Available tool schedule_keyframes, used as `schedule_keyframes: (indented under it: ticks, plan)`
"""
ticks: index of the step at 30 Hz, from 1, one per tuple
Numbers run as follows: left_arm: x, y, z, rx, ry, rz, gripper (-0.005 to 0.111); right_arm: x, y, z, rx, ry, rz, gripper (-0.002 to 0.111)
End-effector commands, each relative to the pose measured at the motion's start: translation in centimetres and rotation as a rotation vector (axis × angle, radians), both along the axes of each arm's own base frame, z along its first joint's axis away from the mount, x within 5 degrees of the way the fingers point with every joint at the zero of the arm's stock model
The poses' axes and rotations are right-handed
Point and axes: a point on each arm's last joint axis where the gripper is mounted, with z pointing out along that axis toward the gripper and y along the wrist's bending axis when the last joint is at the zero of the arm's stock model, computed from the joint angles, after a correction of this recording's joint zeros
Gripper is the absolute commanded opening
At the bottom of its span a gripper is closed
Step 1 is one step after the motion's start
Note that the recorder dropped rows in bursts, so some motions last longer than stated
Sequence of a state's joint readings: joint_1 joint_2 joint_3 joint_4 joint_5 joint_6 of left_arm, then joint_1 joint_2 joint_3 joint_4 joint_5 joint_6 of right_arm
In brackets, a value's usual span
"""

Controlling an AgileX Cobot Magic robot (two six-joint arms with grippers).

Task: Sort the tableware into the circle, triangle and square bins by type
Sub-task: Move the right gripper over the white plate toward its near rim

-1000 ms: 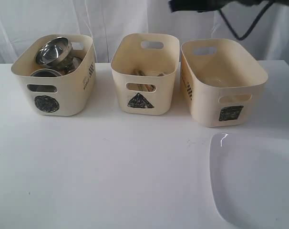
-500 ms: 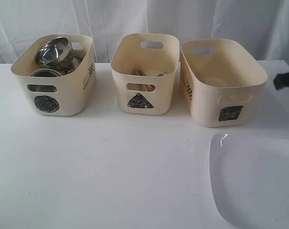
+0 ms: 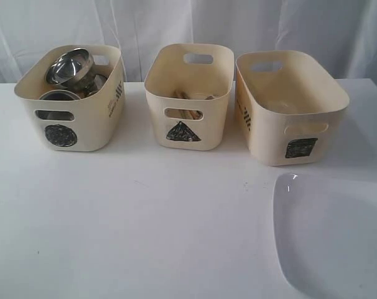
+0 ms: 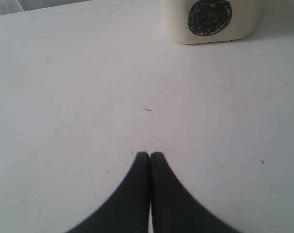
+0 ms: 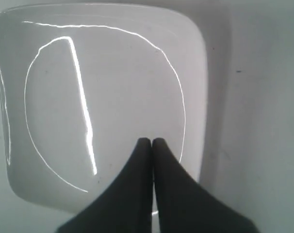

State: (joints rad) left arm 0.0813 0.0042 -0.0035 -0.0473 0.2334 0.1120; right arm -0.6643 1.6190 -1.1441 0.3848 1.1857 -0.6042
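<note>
Gone from the exterior view, right pincer (image 5: 152,141) hangs over the flat, face-up plate (image 5: 103,97), tips pressed together; left pincer (image 4: 150,154) likewise, above the counter (image 4: 89,97).

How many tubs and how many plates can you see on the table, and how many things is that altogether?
Cream tubs: 3 (circle tub, triangle tub, square tub)
White plates: 1 (white plate)
Total: 4
</note>
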Motion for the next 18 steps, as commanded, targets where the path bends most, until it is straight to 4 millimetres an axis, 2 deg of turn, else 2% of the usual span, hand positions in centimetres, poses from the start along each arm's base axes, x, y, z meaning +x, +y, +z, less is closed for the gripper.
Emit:
schedule_keyframes:
  ticks: [1,6,8,14,18]
  plan:
    - [0.0,-0.1,-0.1,-0.014,-0.003,-0.005,0.000,1.1,-0.1,-2.4,0.038,-0.035,0.127,0.013]
    - [0.0,-0.1,-0.1,-0.014,-0.003,-0.005,0.000,2.8,-1.0,-5.0,0.026,-0.107,0.147,0.053]
    - [0.0,-0.1,-0.1,-0.014,-0.003,-0.005,0.000,3.7,-1.5,-6.0,0.007,-0.156,0.129,0.064]
    - [0.0,-0.1,-0.1,-0.014,-0.003,-0.005,0.000,5.1,-2.8,-9.0,-0.101,-0.231,0.204,0.066]
    - [0.0,-0.1,-0.1,-0.014,-0.003,-0.005,0.000,5.4,-2.9,-10.4,-0.084,-0.242,0.242,0.066]
